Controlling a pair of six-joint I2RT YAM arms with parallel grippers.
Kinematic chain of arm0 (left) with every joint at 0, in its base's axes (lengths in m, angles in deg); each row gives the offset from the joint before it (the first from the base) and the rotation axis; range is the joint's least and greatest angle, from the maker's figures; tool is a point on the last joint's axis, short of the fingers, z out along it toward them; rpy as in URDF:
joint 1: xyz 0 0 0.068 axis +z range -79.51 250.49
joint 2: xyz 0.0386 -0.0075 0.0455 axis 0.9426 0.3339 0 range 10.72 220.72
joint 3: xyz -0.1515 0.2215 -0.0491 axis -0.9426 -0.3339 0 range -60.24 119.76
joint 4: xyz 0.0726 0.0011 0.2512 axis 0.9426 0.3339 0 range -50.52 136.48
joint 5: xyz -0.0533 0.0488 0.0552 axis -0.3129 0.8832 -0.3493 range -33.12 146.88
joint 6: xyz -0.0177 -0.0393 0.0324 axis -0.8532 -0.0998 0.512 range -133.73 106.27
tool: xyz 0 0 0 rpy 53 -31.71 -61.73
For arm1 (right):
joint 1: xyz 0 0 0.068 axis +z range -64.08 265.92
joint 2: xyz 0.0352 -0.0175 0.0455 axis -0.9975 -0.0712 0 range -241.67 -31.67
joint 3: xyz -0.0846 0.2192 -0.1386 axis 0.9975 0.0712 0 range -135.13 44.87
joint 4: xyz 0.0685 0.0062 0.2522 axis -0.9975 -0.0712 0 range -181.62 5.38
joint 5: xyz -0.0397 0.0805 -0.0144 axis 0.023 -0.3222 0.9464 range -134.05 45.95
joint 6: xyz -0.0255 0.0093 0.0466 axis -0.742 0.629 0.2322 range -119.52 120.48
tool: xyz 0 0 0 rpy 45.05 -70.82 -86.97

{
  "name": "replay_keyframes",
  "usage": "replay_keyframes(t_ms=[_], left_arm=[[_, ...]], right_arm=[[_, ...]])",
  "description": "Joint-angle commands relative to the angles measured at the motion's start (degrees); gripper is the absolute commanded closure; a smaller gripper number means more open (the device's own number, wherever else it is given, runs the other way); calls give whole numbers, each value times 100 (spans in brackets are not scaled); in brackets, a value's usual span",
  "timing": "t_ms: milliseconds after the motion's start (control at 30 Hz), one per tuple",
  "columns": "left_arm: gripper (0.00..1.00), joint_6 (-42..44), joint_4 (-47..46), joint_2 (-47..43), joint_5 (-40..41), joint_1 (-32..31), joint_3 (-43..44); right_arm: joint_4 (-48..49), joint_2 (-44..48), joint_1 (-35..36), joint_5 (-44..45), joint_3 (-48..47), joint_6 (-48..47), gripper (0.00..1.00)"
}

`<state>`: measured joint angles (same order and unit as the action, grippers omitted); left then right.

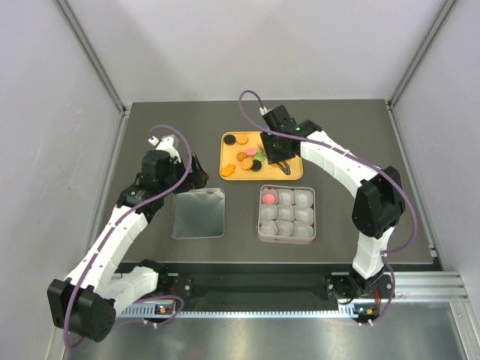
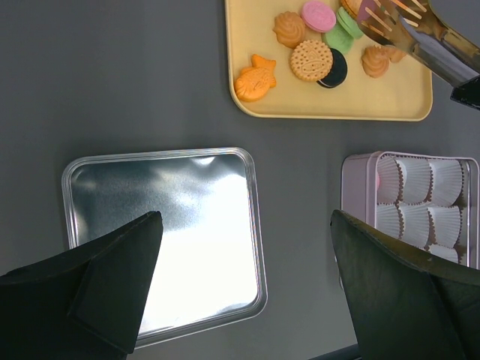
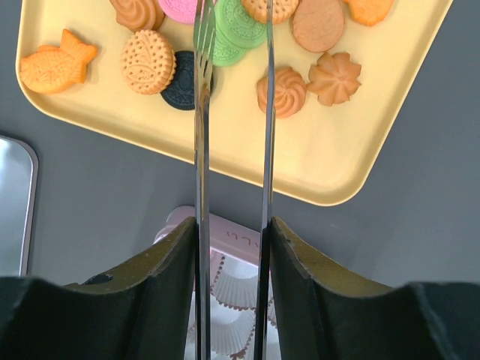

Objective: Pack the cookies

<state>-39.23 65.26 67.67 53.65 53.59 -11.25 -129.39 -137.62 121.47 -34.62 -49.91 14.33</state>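
The cookies point(image 1: 247, 154) lie on a yellow tray point(image 1: 294, 174); most are orange, with pink, green and black ones among them. One pink cookie point(image 1: 268, 198) sits in the far-left cup of the pink square tin point(image 1: 260, 217). My right gripper point(image 3: 232, 225) is shut on metal tongs point(image 3: 201, 112). The tong blades stand apart over a green cookie point(image 3: 244, 26) and hold nothing. My left gripper point(image 2: 244, 217) is open and empty above the far edge of the silver tin lid point(image 2: 150, 195).
The tin's other cups point(image 2: 420, 195) are pale paper liners. The lid point(image 1: 199, 214) lies flat to the left of the tin. A fish-shaped orange cookie point(image 2: 255, 78) lies at the tray's near-left corner. Grey walls stand on both sides of the dark table.
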Motion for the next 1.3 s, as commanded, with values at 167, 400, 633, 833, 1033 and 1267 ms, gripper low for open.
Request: replay_keyframes(t_ms=[167,400,633,833,1033,1267], left_arm=[[2,54,-117,44,-64,38,58],[2,54,-117,53,-64,38,58],[2,53,-117,45,-56,38,58],[2,45,-117,44,-47,38,49],[2,45,-108,45,-47,38,58],[2,54,-108,44,-29,38,58]], right_arm=[[-84,-101,338,472,-497,-277,59],[-224,-312,470,621,-620,-426,59],[-400,-611,655,1087,-848,-611,59],[-479,-795,795,1614,-1024,-708,59],[-515,-918,840,1764,-1121,-761,60],[-550,-1050,840,1711,-1209,-787,61]])
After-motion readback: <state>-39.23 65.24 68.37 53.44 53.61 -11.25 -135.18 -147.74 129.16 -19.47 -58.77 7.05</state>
